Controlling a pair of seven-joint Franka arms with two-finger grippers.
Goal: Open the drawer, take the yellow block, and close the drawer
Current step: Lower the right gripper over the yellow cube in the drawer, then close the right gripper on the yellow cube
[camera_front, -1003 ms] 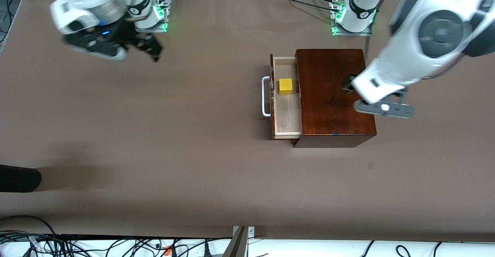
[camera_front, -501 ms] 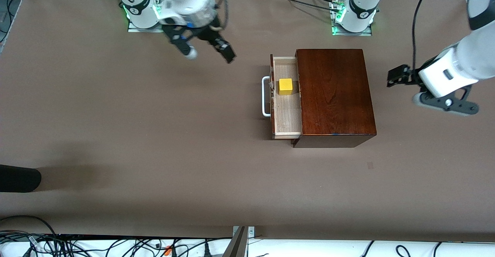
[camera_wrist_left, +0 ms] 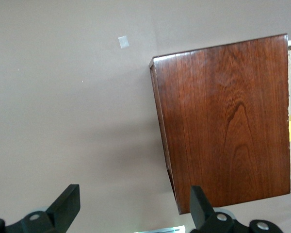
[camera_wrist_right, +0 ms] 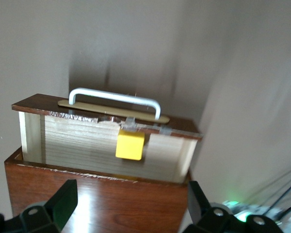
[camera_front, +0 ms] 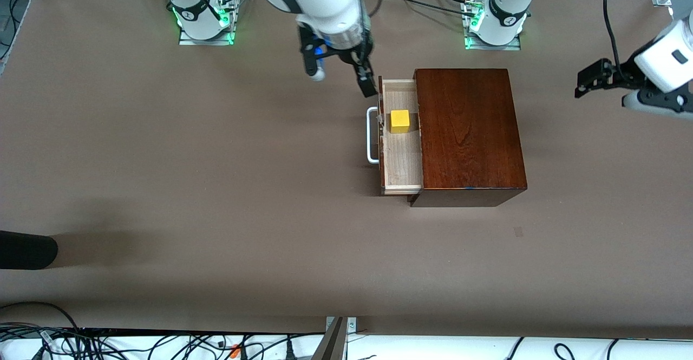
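The drawer (camera_front: 401, 135) is pulled out of the box (camera_front: 468, 132) toward the right arm's end of the counter (camera_front: 216, 187), its white handle (camera_front: 371, 135) leading, so the tray lies open from above and the first step looks done. The block (camera_front: 400, 121) sits on the tray floor in the half farther from the front camera, close to the drawer front; in the right wrist view it seems to rest against the inside of that front, just under the handle. Nothing else shows in the tray. The right gripper (camera_front: 341, 76) hangs with its fingers spread wide and empty, over the counter just off the drawer's corner nearest the bases, which suits a reach down for the block; its wrist camera looks straight into the tray. The left gripper (camera_front: 593, 81) hovers over bare counter well out toward the left arm's end, fingers apart and empty, apparently waiting clear of the box so the other arm has room. The block is not yet taken, and closing the drawer waits on that.
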